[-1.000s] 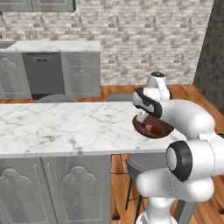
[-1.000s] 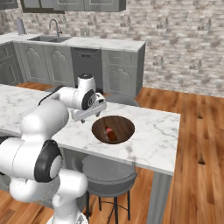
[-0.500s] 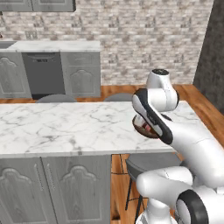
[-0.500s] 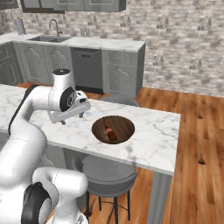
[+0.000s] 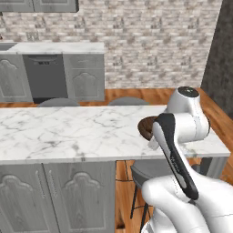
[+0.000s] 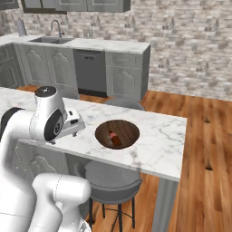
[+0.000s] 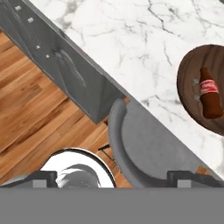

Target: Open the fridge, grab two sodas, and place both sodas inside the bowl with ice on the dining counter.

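The dark brown bowl (image 6: 117, 132) sits on the white marble dining counter (image 6: 158, 140) near its right end. One reddish-brown soda (image 6: 113, 138) with a red label lies inside the bowl (image 7: 192, 87); the hand view shows the same soda (image 7: 209, 94). My gripper (image 7: 113, 177) is open and empty, its fingertips (image 7: 43, 177) wide apart. It hangs over the counter's front edge, left of the bowl, looking down. My arm hides most of the bowl (image 5: 146, 126) in the left base view. A tall dark grey slab (image 5: 222, 45) at the far right may be the fridge's side.
A round grey stool (image 6: 111, 180) stands under the counter edge below the bowl, also seen as stool (image 7: 148, 148). Two more stools (image 5: 57, 102) are on the far side. Grey cabinets, a dishwasher (image 6: 90, 70) and a sink (image 6: 54, 40) line the back wall. Wooden floor (image 6: 204, 136) lies to the right.
My hand has drawn back from above the bowl toward the counter's front edge, and the arm has folded closer to the base. The soda stays in the bowl.
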Tool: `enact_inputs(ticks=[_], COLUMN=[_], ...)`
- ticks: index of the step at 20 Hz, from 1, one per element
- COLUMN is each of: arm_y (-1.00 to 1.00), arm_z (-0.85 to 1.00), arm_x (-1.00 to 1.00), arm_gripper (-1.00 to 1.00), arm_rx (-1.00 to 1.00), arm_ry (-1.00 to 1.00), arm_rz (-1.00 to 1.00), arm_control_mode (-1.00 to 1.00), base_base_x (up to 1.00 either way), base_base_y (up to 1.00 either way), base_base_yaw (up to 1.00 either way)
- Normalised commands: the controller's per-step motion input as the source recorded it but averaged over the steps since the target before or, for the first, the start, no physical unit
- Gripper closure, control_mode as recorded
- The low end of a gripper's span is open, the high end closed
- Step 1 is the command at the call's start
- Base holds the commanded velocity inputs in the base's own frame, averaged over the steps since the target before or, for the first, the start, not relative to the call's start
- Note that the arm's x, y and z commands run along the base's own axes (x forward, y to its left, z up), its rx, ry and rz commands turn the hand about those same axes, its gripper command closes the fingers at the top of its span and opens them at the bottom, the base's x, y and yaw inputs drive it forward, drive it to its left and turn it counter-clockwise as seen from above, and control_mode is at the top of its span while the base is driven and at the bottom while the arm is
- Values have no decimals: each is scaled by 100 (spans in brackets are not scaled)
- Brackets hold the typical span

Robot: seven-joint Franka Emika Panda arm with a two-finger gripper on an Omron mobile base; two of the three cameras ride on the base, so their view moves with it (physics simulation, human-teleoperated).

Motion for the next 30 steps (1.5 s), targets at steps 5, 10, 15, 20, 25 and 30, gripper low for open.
enact_inputs(ticks=[5,10,15,20,25,30], arm_y=[3,8,14,0,0,0], arm_z=[0,-2,-5,0,0,0], arm_x=[-53,-62,-22,0,0,0], arm_gripper=[-100,-100,-100,-100,-100,-100], arm_rx=[-1,-1,-2,0,0,0], arm_ry=[-6,-15,-4,0,0,0], arm_rz=[-10,-3,0,0,0,0], arm_control_mode=[-100,-100,100,100,100,100], base_base_x=[0,0,-26,-10,0,0], base_base_y=[0,0,42,90,62,53], base_base_yaw=[0,0,5,34,49,53])
